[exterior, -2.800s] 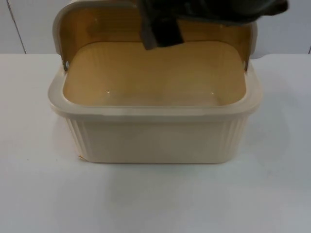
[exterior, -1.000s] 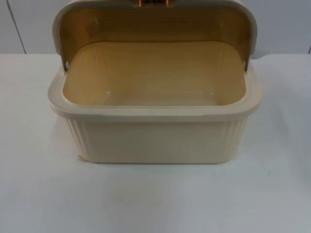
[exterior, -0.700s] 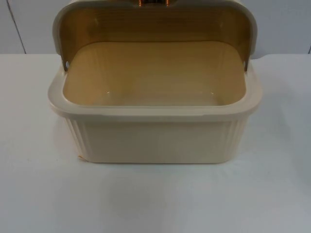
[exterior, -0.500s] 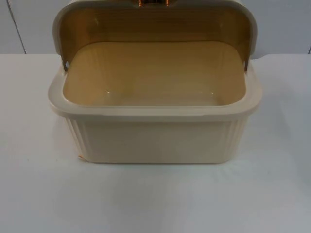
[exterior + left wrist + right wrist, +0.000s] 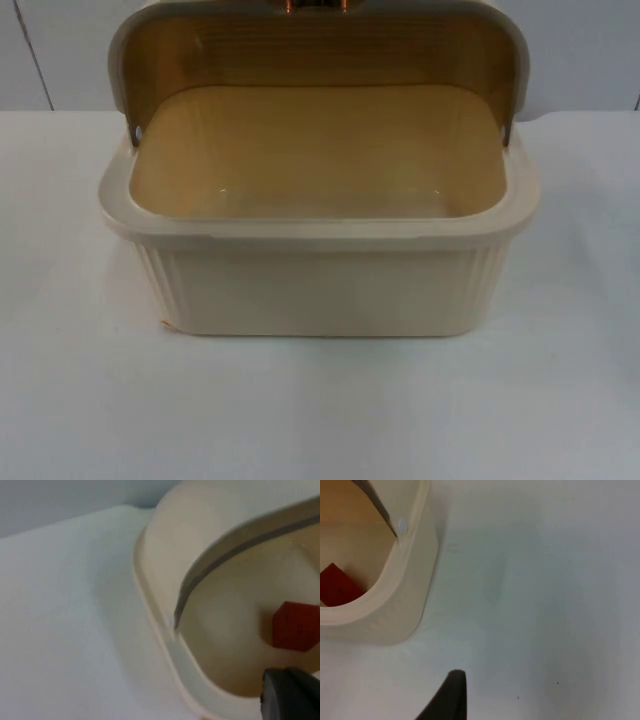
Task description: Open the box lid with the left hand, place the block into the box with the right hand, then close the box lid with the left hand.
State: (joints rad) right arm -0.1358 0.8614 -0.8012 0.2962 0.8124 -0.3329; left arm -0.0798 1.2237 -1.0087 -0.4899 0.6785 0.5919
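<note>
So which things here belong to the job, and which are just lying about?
Job:
- box, on the table
- lid, raised
- red block, inside the box
- left gripper, by the box's rim
- right gripper, over the table beside the box

Lying about:
- nothing besides the white table itself

A red block [image 5: 295, 626] lies inside the cream box [image 5: 165, 630], whose lid [image 5: 200, 535] stands raised above the white table [image 5: 65, 620].

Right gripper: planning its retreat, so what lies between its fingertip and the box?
Right wrist view: bare white table lies between the right gripper's fingertip and the box.
</note>
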